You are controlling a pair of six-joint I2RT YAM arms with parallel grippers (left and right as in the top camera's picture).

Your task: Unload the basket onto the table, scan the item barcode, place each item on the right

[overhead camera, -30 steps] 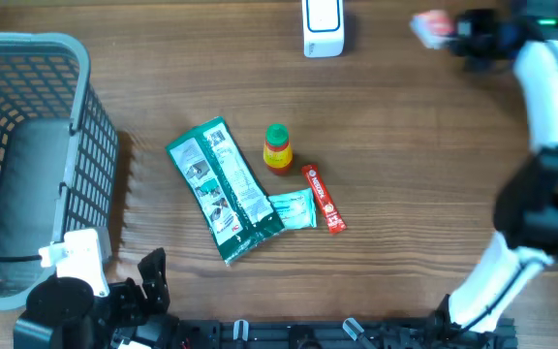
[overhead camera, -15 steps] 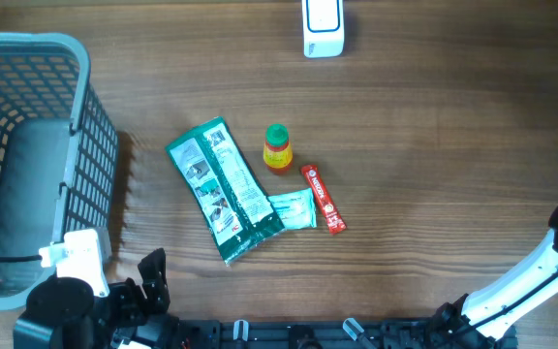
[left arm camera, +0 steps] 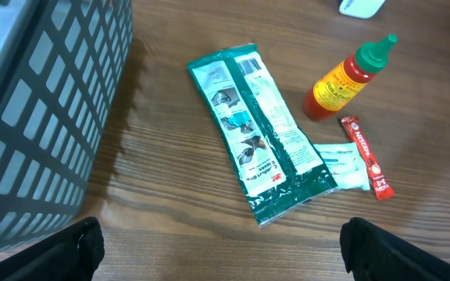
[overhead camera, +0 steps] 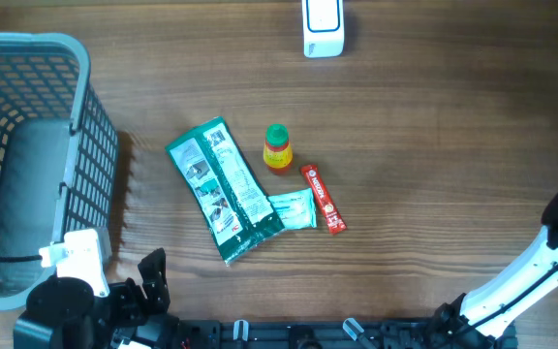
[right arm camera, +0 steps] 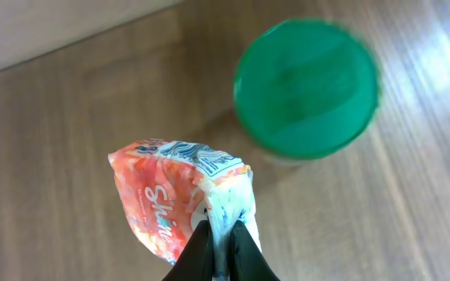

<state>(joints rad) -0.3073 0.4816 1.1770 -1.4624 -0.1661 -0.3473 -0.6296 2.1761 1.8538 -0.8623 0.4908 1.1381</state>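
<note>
Pinched between the right fingers (right arm camera: pixel 199 251), pressed almost together on a fold at its edge: the orange-pink packet (right arm camera: pixel 174 199), crinkled glossy film with white lettering. Beyond those fingertips and off to the right, blurred: a round green lid (right arm camera: pixel 307 84) on a container seen from above, contents hidden.

Spread wide, with nothing between them: the left fingers (left arm camera: pixel 69 250), black and blunt. Ahead and to their left, a grey-blue plastic basket (left arm camera: pixel 45 117), tall-walled, of open square lattice. Inside it, from overhead, only its bare grey floor.

Straight ahead of the gap, flat on the wood-grain tabletop (left arm camera: pixel 170 234): a long green pouch (left arm camera: pixel 260 133), shiny, printed with pictures, lying aslant. Touching its near right corner, a small pale teal sachet (left arm camera: pixel 338 164), flat and rectangular. Just right of that, a slim red stick sachet (left arm camera: pixel 366 156). Further out, standing near the pouch but apart: a sauce bottle (left arm camera: pixel 342 82), red-orange, yellow-labelled, with a green conical cap. Farthest from the left fingers: the white scanner (overhead camera: pixel 323 27), smooth and rounded. Right fingers and packet outside the overhead view.
</note>
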